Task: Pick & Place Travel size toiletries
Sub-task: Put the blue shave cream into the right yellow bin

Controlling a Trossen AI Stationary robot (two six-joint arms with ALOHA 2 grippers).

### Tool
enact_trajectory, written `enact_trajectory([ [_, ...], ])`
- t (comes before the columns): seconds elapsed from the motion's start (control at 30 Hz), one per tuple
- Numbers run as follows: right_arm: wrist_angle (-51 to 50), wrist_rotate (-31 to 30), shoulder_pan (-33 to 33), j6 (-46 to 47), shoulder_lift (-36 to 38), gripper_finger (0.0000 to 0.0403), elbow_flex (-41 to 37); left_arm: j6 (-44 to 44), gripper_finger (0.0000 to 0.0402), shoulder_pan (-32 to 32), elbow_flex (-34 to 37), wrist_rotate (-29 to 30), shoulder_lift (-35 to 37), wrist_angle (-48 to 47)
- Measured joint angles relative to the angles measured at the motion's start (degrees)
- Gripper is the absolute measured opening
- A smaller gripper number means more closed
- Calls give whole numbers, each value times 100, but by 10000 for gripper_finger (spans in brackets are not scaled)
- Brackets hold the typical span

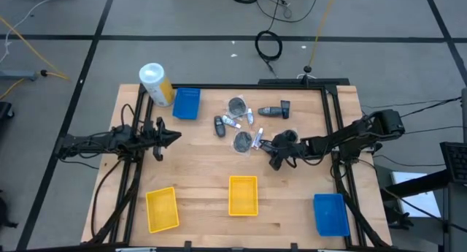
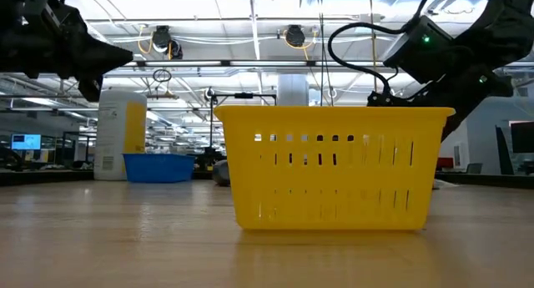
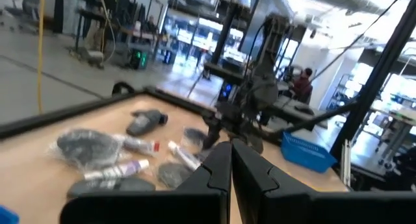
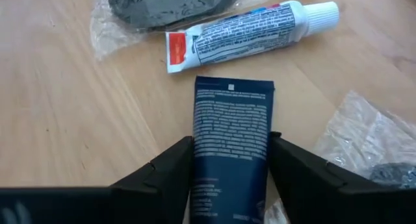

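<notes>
Among the toiletries mid-table, the right gripper's fingers flank a dark blue tube, closing; it could squirt free. Left fingers are together.

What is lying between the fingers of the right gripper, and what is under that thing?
A dark blue tube with white print lies flat between the right gripper's two fingers, which flank it closely. Under the tube is bare wooden table. Its near end is out of sight.
</notes>
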State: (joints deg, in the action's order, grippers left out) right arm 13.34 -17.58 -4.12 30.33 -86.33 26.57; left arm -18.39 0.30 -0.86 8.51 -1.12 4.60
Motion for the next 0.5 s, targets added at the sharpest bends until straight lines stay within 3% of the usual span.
enact_trajectory([
  [0.23,-1,551,-13,-93,296,131,-17,-339,10,-4,-2,-378,-1,-122],
  [0.33,192,762,-28,-219,429,113,-28,-347,10,-8,-2,-331,-1,414],
  [0.5,1291,847,-254,-891,471,92,-26,514,10,-477,-6,-736,-469,1692],
])
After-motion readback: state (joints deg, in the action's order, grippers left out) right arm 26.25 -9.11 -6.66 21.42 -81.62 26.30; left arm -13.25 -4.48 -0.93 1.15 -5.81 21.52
